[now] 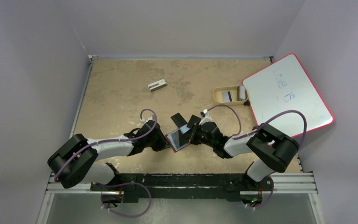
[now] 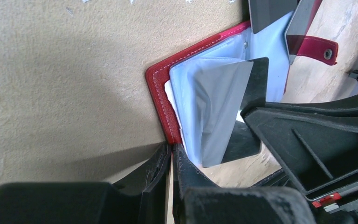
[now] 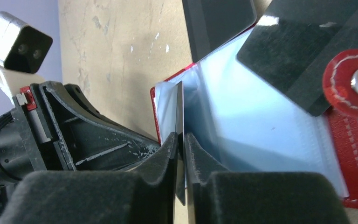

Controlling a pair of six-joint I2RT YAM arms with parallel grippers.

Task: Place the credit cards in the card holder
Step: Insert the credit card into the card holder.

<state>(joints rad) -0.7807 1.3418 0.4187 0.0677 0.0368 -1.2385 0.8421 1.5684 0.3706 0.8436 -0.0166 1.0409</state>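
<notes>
— Where did we find the card holder [image 1: 178, 139]?

— It lay open in the middle of the desk [image 1: 121, 93], between the two arms. The red cover was down and the clear sleeves [image 3: 261, 121] faced up. The snap strap [image 3: 354, 84] stuck out on the right arm's side.

— What had hold of it?

— We saw the left gripper [image 2: 171, 156] clamped on the red corner nearest to it, fingers drawn almost together around the edge.

— And the other arm?

— The right gripper [image 3: 182, 140] was pinched on a grey card [image 2: 223, 107], which its own camera showed edge-on. From the left wrist we judged that the card's leading part sat under one clear sleeve, while the part next to the fingers remained outside.

— Which other cards did we note?

— Two black cards [image 1: 178, 119] lay just beyond the holder, and one overlapped its far edge. Farther right, a tan tray [image 1: 218, 94] with more cards in it stood just beside a whiteboard [image 1: 286, 93]. A small grey-white block [image 1: 157, 85] sat well apart, toward the back of the desk.
</notes>
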